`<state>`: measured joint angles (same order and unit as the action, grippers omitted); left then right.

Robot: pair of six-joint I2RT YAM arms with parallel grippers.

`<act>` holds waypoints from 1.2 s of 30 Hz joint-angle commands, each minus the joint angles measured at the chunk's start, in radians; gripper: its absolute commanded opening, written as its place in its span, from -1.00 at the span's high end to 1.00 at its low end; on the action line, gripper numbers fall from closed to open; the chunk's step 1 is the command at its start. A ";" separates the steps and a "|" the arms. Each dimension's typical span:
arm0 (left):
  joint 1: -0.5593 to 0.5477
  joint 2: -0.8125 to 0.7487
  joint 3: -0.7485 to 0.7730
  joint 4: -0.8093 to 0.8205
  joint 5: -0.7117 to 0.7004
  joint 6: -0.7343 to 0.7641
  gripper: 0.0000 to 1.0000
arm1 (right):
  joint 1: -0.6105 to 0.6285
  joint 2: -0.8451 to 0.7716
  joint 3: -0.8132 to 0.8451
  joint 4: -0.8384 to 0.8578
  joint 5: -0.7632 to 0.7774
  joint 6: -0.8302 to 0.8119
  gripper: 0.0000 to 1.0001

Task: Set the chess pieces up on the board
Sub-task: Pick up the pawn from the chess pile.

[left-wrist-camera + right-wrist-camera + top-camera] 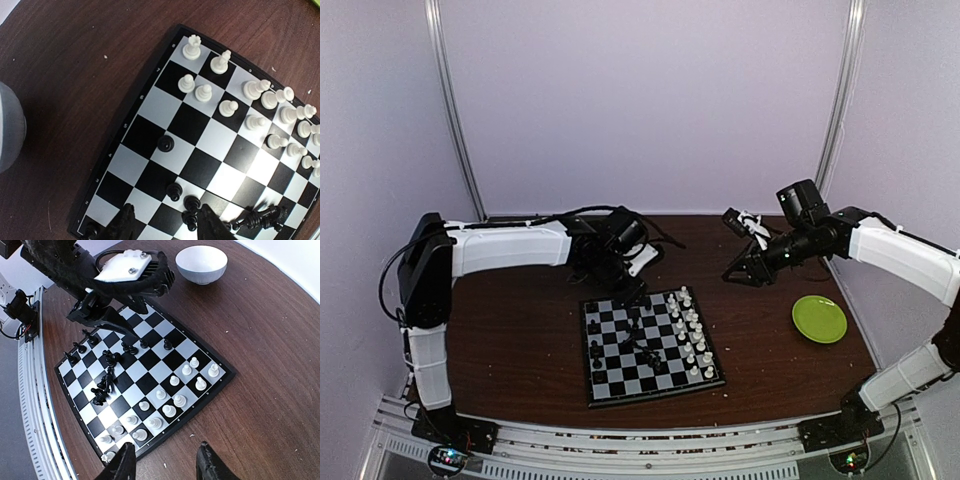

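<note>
Table [520, 340] carrying board [610, 375] at centre. Left end effector [167, 212] hovering low over board's left half, jaws standing apart, gripping nothing, straddling upright black piece [191, 202]. Right end effector [165, 465] hanging open, empty, off board's right edge. White chess pieces [690, 335] standing in two rows; some black chess pieces [102, 385] lying tangled, others upright. Suggesting: centring on single piece, pinching head, avoiding neighbours.

Left claw [167, 227] hangs low, jaws parted; right claw [162, 465] hovers raised, jaws wide.

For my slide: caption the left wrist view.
Left claw hovers over black chess pieces on the board, white pieces lined opposite.
</note>
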<state>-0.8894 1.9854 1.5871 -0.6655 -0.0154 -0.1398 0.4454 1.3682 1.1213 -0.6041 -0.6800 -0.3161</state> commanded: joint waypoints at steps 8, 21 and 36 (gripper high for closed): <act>-0.003 0.093 0.055 -0.019 0.009 -0.015 0.22 | -0.001 0.023 0.018 0.003 -0.006 -0.016 0.18; -0.003 0.140 0.065 -0.020 0.033 -0.009 0.52 | -0.001 0.038 0.022 -0.003 -0.003 -0.018 0.22; -0.002 0.153 0.071 -0.032 0.050 0.000 0.71 | -0.002 0.055 0.027 -0.008 -0.004 -0.018 0.25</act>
<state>-0.8894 2.1143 1.6310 -0.6910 0.0223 -0.1478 0.4454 1.4155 1.1213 -0.6098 -0.6800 -0.3260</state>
